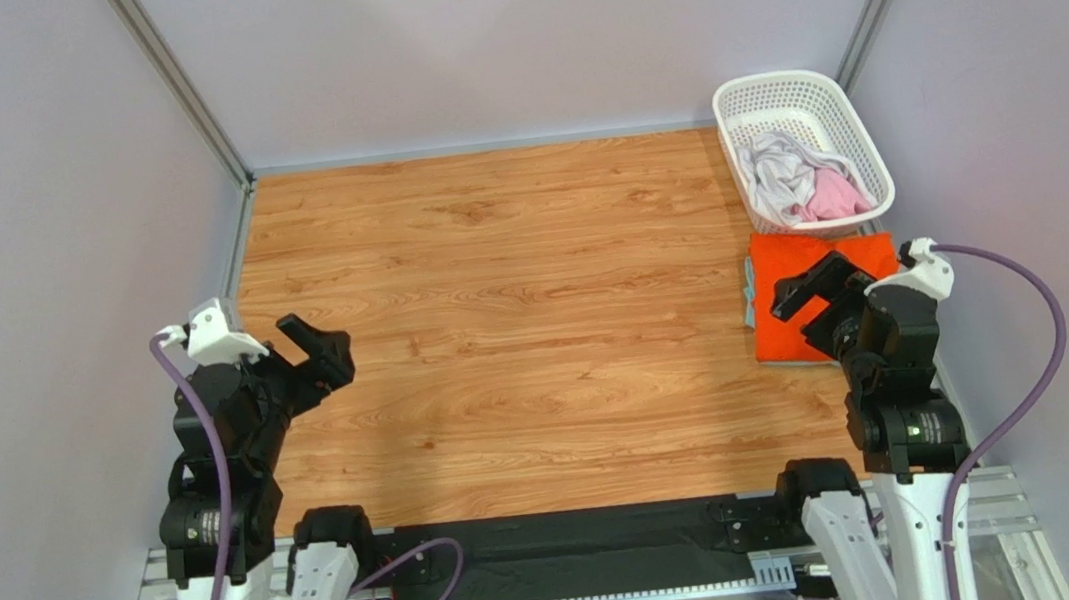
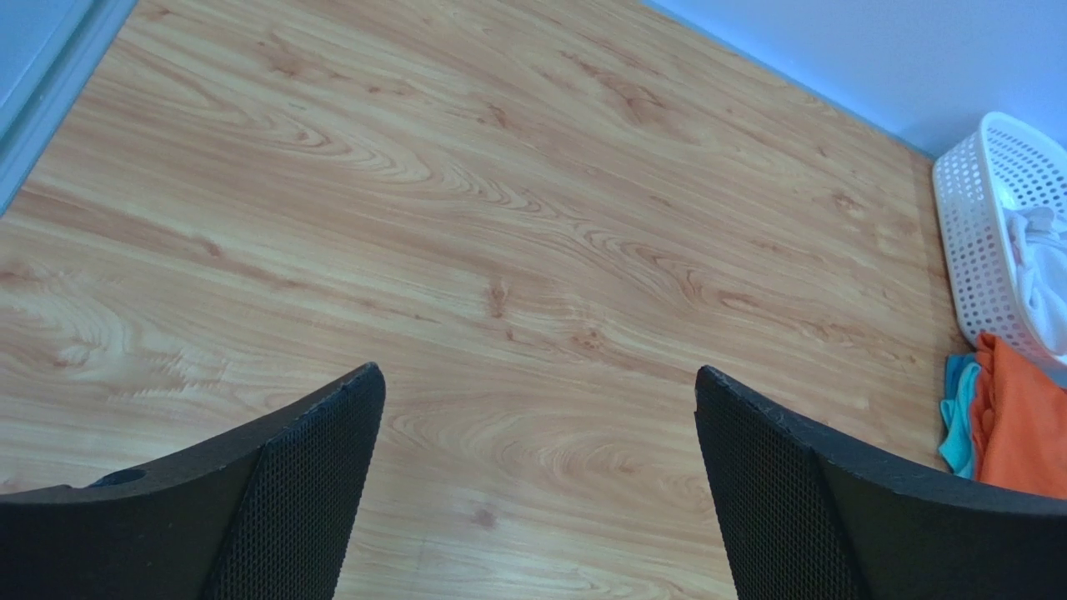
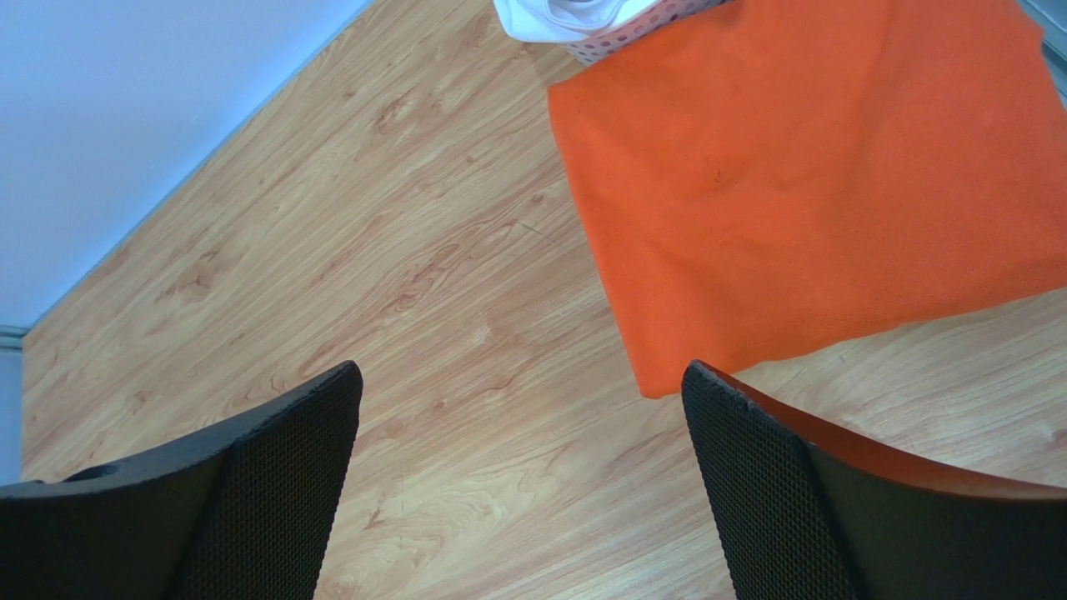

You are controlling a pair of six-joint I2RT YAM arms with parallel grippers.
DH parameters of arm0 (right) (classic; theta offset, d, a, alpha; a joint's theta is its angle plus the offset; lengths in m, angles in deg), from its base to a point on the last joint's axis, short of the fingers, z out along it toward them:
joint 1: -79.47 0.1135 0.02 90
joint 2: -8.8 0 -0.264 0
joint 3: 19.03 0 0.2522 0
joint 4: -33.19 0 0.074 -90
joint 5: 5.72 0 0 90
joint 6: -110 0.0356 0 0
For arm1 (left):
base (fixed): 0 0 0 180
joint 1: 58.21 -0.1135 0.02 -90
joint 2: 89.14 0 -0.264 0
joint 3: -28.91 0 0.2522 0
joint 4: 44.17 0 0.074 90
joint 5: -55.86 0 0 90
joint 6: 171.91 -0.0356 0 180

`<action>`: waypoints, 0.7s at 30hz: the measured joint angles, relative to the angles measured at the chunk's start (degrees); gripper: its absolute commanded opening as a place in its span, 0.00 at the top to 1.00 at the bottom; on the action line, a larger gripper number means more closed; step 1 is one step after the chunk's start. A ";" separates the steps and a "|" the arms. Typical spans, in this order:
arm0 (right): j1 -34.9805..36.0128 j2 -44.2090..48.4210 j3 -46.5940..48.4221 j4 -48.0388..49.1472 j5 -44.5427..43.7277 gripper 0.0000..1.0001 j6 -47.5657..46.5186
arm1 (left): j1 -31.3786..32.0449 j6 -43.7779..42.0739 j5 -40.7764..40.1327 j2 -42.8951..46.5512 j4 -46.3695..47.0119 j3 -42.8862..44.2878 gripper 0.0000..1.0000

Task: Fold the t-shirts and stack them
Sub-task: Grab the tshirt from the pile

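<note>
At the right edge of the table, the folded orange t-shirt is lying just beside the basket, apparently topping the stack, while the white t-shirt and pink t-shirt are sitting crumpled inside, awaiting folding. The left gripper and right gripper are hovering wide open, holding nothing.

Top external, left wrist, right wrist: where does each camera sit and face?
Top external: above, behind; looks down at the table; left arm, right arm show.
Left wrist: faces across bare wood toward the basket; open jaws show.
Right wrist: looks down on the orange t-shirt; open jaws show.
Shared: all see the orange t-shirt.
</note>
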 measured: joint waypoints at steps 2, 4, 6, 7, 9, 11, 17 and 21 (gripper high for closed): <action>0.00 0.52 -0.02 0.39 0.92 0.00 -0.59 | 0.00 0.00 -0.50 0.52 -0.04 -0.15 0.00; 0.00 0.50 -0.02 0.72 2.08 0.00 -1.46 | 0.00 0.04 -0.98 1.05 -0.11 -0.42 0.00; 0.00 -0.72 0.37 0.46 2.69 0.00 -1.92 | 0.00 0.22 -1.53 1.77 -0.50 -0.63 0.00; 0.02 -1.90 0.98 0.07 2.73 0.00 -1.99 | 0.00 0.26 -1.92 2.10 -0.83 -0.74 0.00; 0.00 -4.66 2.69 -0.42 2.71 0.00 -1.99 | 0.00 0.44 -2.84 2.51 -1.86 -0.76 0.00; 0.00 -8.48 5.18 -0.26 2.62 0.00 -1.70 | 0.00 0.55 -4.02 2.60 -2.69 -0.76 0.00; 0.02 -21.73 13.31 0.42 2.56 0.00 -1.44 | 0.00 0.50 -6.69 3.02 -4.85 -1.18 0.00; 0.02 -34.71 21.29 2.38 0.72 0.00 -1.97 | 0.00 0.44 -6.47 3.06 -5.27 -2.34 0.00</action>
